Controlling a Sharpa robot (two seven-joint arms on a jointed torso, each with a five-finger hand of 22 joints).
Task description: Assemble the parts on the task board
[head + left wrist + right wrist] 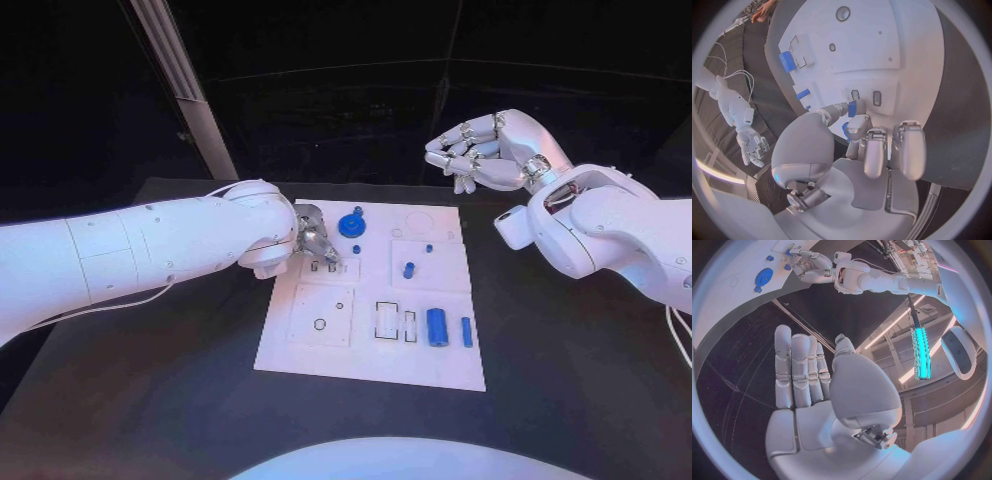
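Seating a part [852, 108] is the step we judge in hand: our left hand [315, 240] pinches the small blue piece in its fingers [862, 126] low over the board [433, 365], just above two slots [866, 96]. Our right hand [483, 150] hangs empty, fingers partly curled, beyond the board. Next we need it lined up and pressed down.

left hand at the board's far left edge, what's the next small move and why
Probably ease the left hand straight down to seat the small blue part at its fingertips into the task board. The fingers are already low over the plate, while the right hand is raised off the board, mostly closed.
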